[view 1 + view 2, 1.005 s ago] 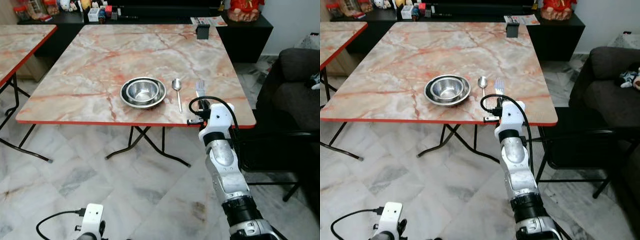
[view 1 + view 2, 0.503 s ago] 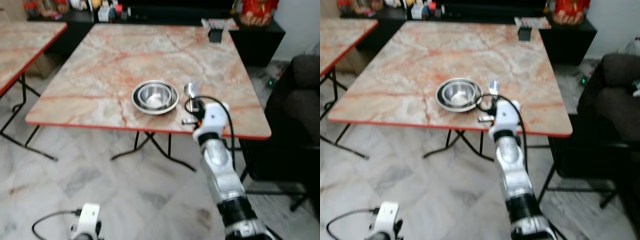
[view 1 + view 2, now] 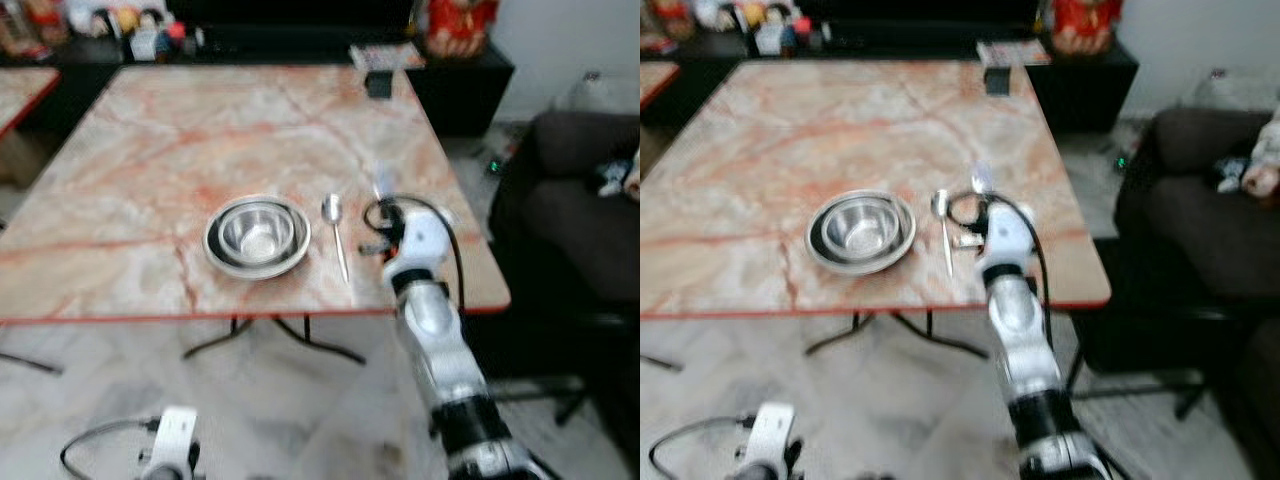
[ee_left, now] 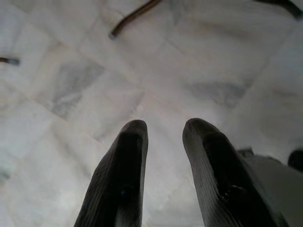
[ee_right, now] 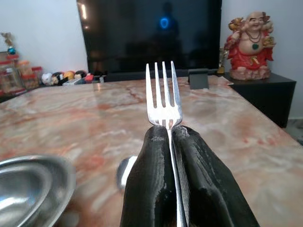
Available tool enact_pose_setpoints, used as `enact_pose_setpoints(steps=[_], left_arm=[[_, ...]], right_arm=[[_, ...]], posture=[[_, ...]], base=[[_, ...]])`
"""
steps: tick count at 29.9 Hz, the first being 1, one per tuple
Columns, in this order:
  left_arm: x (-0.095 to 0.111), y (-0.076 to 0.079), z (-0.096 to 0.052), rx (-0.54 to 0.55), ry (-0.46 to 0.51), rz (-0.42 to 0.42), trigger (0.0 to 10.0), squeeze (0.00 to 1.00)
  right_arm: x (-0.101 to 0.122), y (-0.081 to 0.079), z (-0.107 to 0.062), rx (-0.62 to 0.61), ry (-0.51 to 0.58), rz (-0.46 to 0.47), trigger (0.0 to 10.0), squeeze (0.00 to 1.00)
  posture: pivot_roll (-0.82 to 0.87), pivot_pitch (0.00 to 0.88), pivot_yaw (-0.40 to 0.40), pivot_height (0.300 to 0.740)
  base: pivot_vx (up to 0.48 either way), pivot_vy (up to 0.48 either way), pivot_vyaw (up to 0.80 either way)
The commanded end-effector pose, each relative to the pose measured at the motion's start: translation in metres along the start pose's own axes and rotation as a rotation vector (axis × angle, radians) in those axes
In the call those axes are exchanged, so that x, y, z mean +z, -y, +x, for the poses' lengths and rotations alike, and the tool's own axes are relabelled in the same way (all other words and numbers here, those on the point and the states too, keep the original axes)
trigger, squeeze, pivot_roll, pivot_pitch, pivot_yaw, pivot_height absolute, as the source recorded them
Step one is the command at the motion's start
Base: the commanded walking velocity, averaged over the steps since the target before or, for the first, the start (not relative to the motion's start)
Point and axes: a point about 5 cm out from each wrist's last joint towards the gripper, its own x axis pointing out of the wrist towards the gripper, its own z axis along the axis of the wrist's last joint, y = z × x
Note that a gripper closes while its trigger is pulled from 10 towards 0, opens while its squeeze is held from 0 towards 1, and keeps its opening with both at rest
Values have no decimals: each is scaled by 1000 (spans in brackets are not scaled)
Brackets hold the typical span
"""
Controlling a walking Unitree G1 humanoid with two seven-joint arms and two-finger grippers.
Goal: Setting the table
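The head views look down on a marble-patterned worktop (image 3: 150,150) with a red edge. Nested steel bowls (image 3: 257,236) stand near its front edge, and a spoon (image 3: 335,232) lies just beside the bowls on their right, its bowl end away from the robot and its handle running back toward the front edge. The right hand (image 3: 385,213) reaches over the worktop to the right of the spoon, at the end of the silver arm with its black cable loop. From above, the arm covers most of what the hand carries; a pale blurred tip (image 3: 980,180) shows just beyond it.

The right wrist view makes that plain: the two black fingers (image 5: 154,184) are pressed together on the handle of a fork (image 5: 164,97), which sticks straight out past the fingertips. Its long axis follows the fingers, tines leading, pointing across the worktop toward the far edge, where a small dark box (image 5: 198,78) stands. Beyond that are a dark screen and a red figurine (image 5: 251,45) on a black cabinet. The same view catches the rim of the steel bowls low at one side and the spoon's bowl end just behind the fingers.

The left wrist view shows the left hand (image 4: 163,130) hanging over the pale marble floor (image 4: 71,85), its fingers apart and holding nothing. In the head views this arm appears low, left of the bowls and well short of the worktop.
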Motion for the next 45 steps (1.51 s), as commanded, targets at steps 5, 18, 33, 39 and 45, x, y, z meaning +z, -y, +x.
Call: enact_pose_setpoints(steps=[5, 18, 33, 39, 45], left_arm=[[-5, 8, -1, -15, -19, -8, 10000, 0], [-7, 10, -2, -16, -22, -16, 10000, 0], [-8, 3, -2, -5, -27, -5, 10000, 0], [-8, 2, -2, -3, -28, 1, 10000, 0], [-7, 1, -2, -2, -27, 4, 10000, 0]], right_arm=[[0, 9, -1, -18, 1, -11, 10000, 0], [-6, 11, -4, -13, -23, -29, 10000, 0], [-14, 13, -2, -25, -55, -38, 10000, 0], [-17, 5, -4, 1, -54, -48, 10000, 0], [-17, 1, -5, 10, -48, -34, 10000, 0]], posture=[[-2, 131, -5, 740], [-2, 136, -10, 740], [8, 134, 8, 740], [7, 136, 13, 740], [8, 136, 15, 740]], base=[[355, 0, 0], [0, 0, 0], [0, 0, 0], [122, 0, 0], [254, 0, 145]])
